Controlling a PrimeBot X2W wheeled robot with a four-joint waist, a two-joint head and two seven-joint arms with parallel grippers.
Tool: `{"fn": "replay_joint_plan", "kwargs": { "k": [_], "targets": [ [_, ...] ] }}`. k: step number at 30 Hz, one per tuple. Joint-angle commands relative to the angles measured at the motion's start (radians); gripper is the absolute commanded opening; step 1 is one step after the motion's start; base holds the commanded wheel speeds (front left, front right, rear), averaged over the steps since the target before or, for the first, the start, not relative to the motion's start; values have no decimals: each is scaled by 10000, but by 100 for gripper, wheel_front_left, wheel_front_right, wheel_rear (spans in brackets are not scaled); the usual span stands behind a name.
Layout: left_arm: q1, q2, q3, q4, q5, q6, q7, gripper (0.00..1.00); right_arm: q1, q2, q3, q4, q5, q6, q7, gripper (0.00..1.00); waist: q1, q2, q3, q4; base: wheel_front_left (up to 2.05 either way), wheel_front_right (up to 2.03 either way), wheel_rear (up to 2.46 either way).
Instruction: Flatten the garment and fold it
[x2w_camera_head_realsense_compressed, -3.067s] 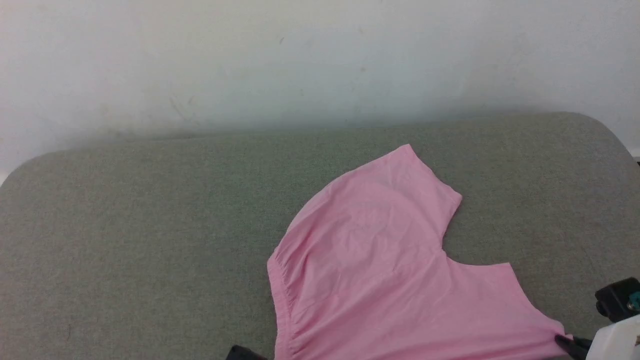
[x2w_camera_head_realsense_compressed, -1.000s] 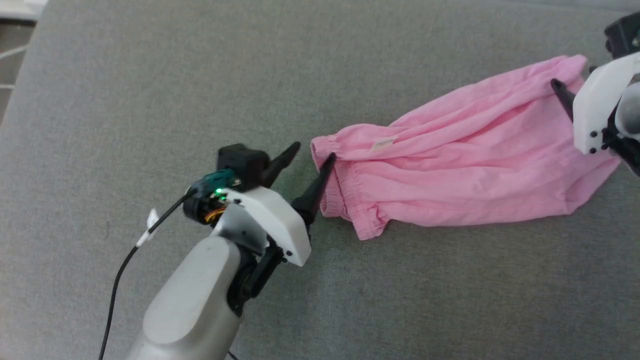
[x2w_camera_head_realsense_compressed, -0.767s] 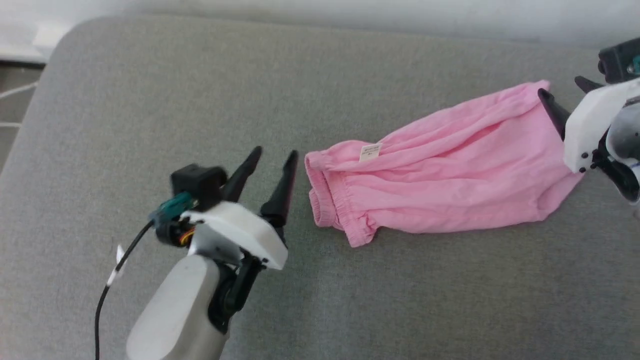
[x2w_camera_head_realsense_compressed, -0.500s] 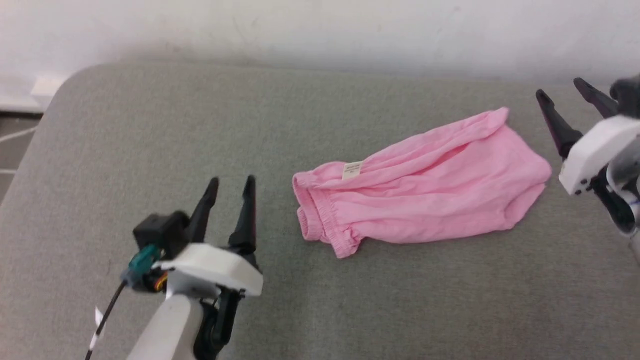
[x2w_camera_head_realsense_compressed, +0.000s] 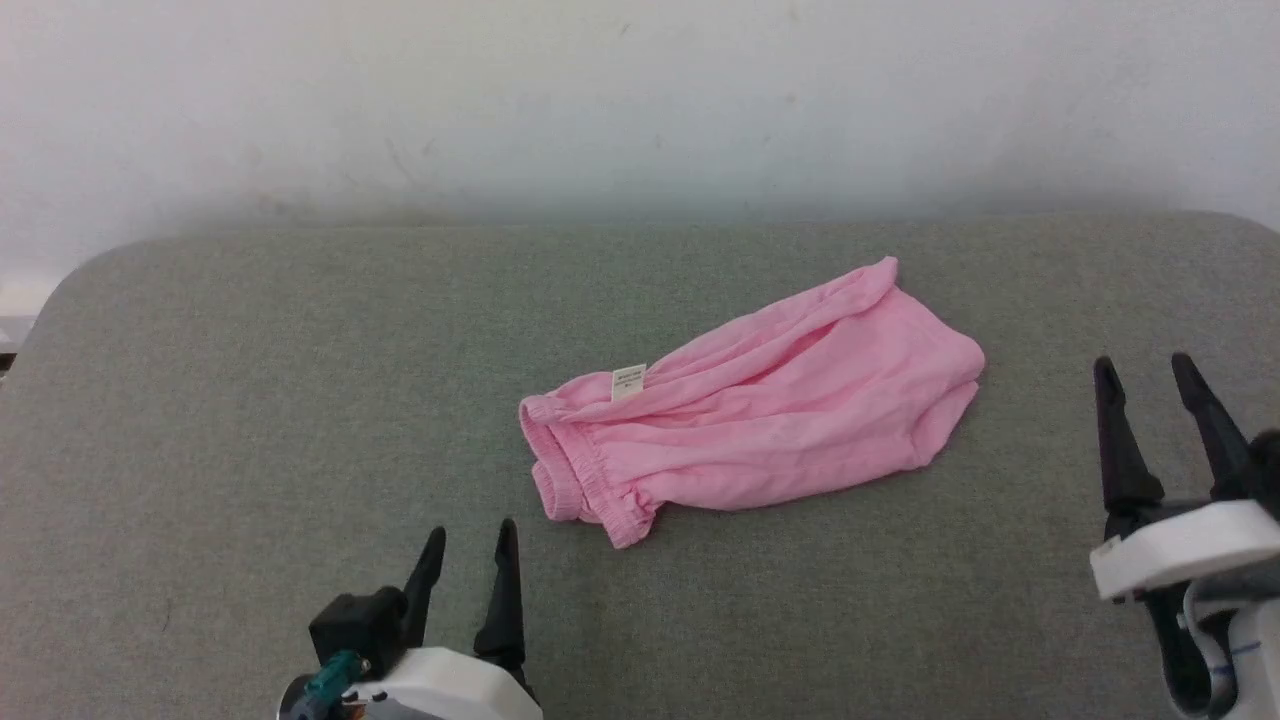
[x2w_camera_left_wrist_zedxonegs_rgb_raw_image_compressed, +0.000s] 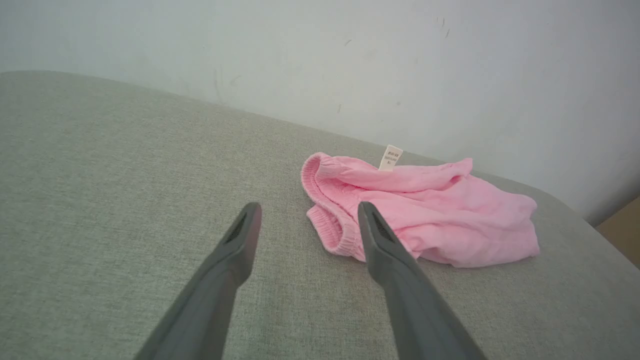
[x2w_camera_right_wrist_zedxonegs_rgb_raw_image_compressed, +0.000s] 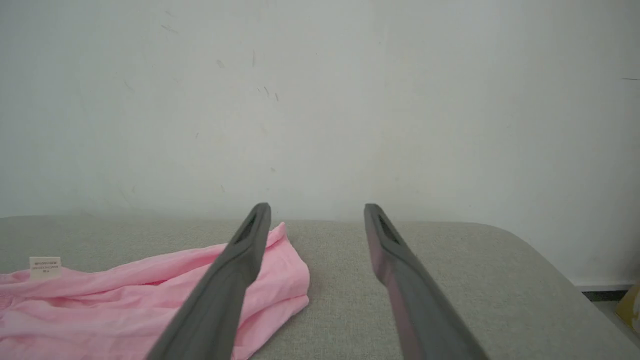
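Note:
The garment (x2w_camera_head_realsense_compressed: 760, 410) lies folded into a long pink bundle on the grey cushion (x2w_camera_head_realsense_compressed: 250, 400), running from lower left to upper right, its gathered hem at the left end and a small white label (x2w_camera_head_realsense_compressed: 628, 382) standing up near it. It also appears as the garment (x2w_camera_left_wrist_zedxonegs_rgb_raw_image_compressed: 425, 215) and the garment (x2w_camera_right_wrist_zedxonegs_rgb_raw_image_compressed: 125, 305) in the wrist views. My left gripper (x2w_camera_head_realsense_compressed: 470, 540) is open below the hem end, apart from the cloth. My right gripper (x2w_camera_head_realsense_compressed: 1145, 370) is open to the right of the bundle, touching nothing.
A pale wall (x2w_camera_head_realsense_compressed: 640, 100) rises straight behind the cushion. The cushion's rounded corners show at the far left (x2w_camera_head_realsense_compressed: 60, 290) and far right (x2w_camera_head_realsense_compressed: 1240, 225). Bare grey fabric spreads on all sides of the garment.
Both grippers have drawn back from the garment's ends and left it lying on the cushion. The head camera has tilted up, so more of the wall now shows.

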Motion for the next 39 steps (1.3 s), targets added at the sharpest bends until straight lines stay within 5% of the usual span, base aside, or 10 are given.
{"fn": "replay_joint_plan", "kwargs": {
  "k": [1, 5, 10, 17, 26, 34, 35, 36, 37, 39],
  "targets": [
    [100, -7, -61, 72, 86, -16, -19, 100, 380, 386, -246, -442, -244, -9, -67, 100, 2, 0, -35, -149, 0, 0, 0],
    [37, 71, -282, 180, 192, 19, 372, 100, 1463, 1455, -863, -1830, -952, -9, -79, 100, 2, 0, 120, -361, 0, 0, 0],
    [-501, 163, -468, 73, 214, 126, 1377, 100, 2095, 1883, -910, -2839, -1469, -9, 146, 100, 2, 0, 500, -713, 0, 0, 0],
    [-1513, 386, -554, 131, 207, 420, 3107, 100, 2166, 2020, -890, -3268, -1558, -9, 311, 100, 2, 0, 949, -1170, 0, 0, 0],
    [-2084, 670, -633, 433, 442, 1405, 5163, 100, 1950, 2078, -750, -3060, -1340, -9, 187, 100, 2, 0, 1507, -1723, 0, 0, 0],
    [-1794, 762, -1123, 802, 267, 1330, 6517, 100, 1692, 2083, -694, -2644, -1111, -9, 19, 100, 2, 0, 1882, -1807, 0, 0, 0],
    [-1757, 775, -1179, 837, 241, 1306, 6654, 49, 1650, 2083, -677, -2592, -1121, -9, 8, 100, 2, 0, 1898, -1797, 0, 0, 0],
    [-1740, 793, -1202, 849, 237, 1306, 6708, 17, 1606, 2083, -649, -2545, -1146, -9, -1, 100, 2, 0, 1902, -1782, 0, 0, 0],
    [-1729, 805, -1218, 850, 234, 1296, 6716, 0, 1565, 2084, -621, -2505, -1187, -9, -6, 100, 2, 0, 1894, -1758, 0, 0, 0],
    [-1716, 765, -1170, 785, 173, 1270, 6546, 0, 1498, 2084, -589, -2457, -1312, -9, -1, 100, 2, 0, 1841, -1663, 0, 0, 0]
  ]
}}
